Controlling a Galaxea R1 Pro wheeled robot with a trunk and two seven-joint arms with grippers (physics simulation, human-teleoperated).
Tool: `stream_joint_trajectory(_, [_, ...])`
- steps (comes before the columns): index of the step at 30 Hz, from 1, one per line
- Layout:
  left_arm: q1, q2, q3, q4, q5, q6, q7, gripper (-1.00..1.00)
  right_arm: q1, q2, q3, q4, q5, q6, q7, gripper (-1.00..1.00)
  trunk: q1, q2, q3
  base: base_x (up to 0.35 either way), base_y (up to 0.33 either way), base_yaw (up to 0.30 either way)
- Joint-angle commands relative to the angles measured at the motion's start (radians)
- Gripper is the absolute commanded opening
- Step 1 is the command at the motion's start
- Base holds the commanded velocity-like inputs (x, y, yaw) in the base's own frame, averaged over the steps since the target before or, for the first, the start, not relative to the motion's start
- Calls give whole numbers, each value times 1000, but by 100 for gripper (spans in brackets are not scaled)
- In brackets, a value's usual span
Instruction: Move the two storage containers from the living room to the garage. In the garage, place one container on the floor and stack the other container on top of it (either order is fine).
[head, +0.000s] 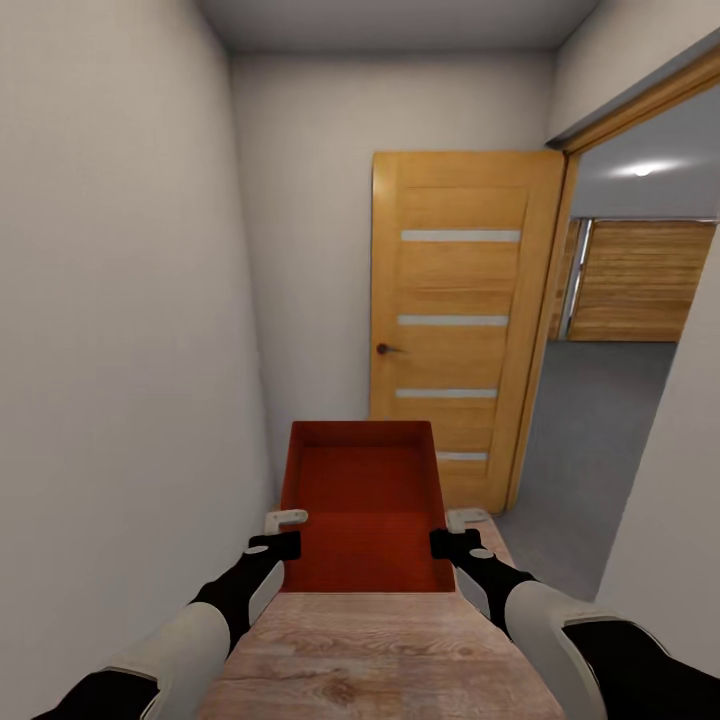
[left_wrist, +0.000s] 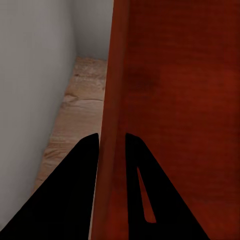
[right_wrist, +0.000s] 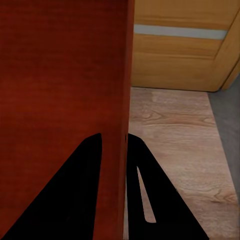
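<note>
Right now you are holding one storage container (head: 367, 510) in front of you with both arms, in the lower centre of the head view. It is open-topped and orange-red, held level above the light wood plank floor (head: 380, 650) of a narrow corridor with pale walls (head: 120, 330).

Your left gripper (head: 283, 531) sits on the container's left wall, at the near end. In the left wrist view its two dark fingers (left_wrist: 70, 200) straddle that wall (left_wrist: 112, 125), one on each side, clamped on it. Your right gripper (head: 458, 531) does the same on the right wall; in the right wrist view the fingers (right_wrist: 160, 200) close on the thin red wall (right_wrist: 125, 100) with the plank floor showing beside it.

Ahead, in the centre right of the head view, a wooden door (head: 455, 320) with pale horizontal strips stands swung open against the far wall. To its right the doorway opens onto the garage, where you see a dark grey floor (head: 590, 440), a lit ceiling light (head: 642, 171) at the upper right and a wood-slatted panel (head: 640, 280) at the back.
</note>
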Motion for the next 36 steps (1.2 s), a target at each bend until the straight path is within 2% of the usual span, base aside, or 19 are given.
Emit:
stream_joint_trajectory(1, [-1, 38, 22, -6, -16, -14, 24, -100, 0, -18, -35, 3, -10, -4, -6, -100, 1, -1, -2, 322, 0, 0])
stream_joint_trajectory(14, [-1, 40, 22, -7, -16, -15, 25, -100, -1, -18, -35, 3, -9, -4, -7, -100, 1, -1, -2, 320, 0, 0])
stream_joint_trajectory(19, [-1, 40, 21, -10, -16, -15, 25, -100, 0, -17, -35, 3, -10, -4, -21, -100, 1, -1, -2, 122, 0, -27])
stream_joint_trajectory(25, [-1, 40, 21, -11, -16, -15, 25, -100, 0, -12, -35, 3, -10, -4, -51, -100, 1, -1, -2, 8, 0, -245])
stream_joint_trajectory(36, [-1, 40, 21, -13, -16, -15, 25, -100, 0, -12, -35, 4, -10, -4, -53, -100, 1, -1, -2, 0, 0, -281])
